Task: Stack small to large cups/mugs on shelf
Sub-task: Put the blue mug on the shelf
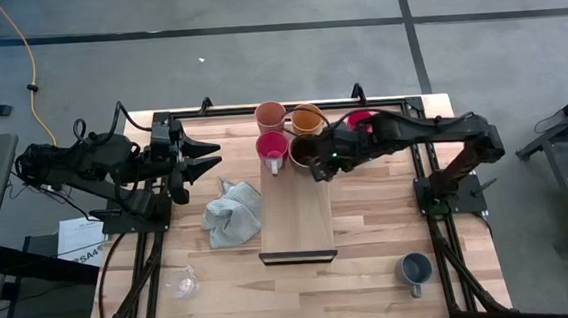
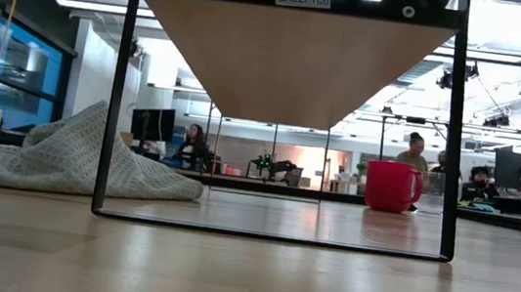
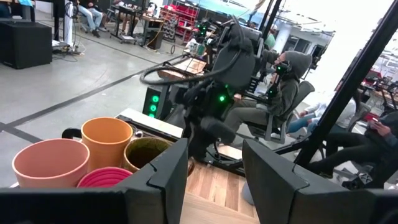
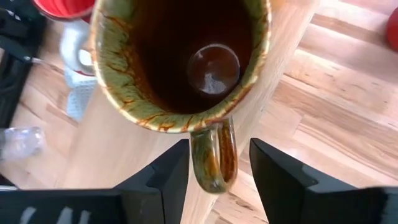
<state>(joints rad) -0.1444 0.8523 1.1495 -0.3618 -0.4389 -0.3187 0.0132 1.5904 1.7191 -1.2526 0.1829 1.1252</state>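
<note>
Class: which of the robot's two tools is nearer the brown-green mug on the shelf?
Right. The right tool sits directly over the brown-green mug, open astride its handle. The left tool waits off beyond the shelf, past the pink mug.

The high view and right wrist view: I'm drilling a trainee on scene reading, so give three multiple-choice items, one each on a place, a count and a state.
1. Where does the blue-grey ceramic mug stand?
A on the long light-wood shelf board
B on the tabletop, apart
C under the cloth

2. How many cups stand on the shelf board?
A four
B one
C seven

3. The right gripper fingers are
A clamped on the cloth
B apart beside the brown-green glazed mug handle
C out of view

B: it stands alone beyond the board's near end.
A: peach, orange, pink, brown-green.
B: gaps show beside the handle.
</note>
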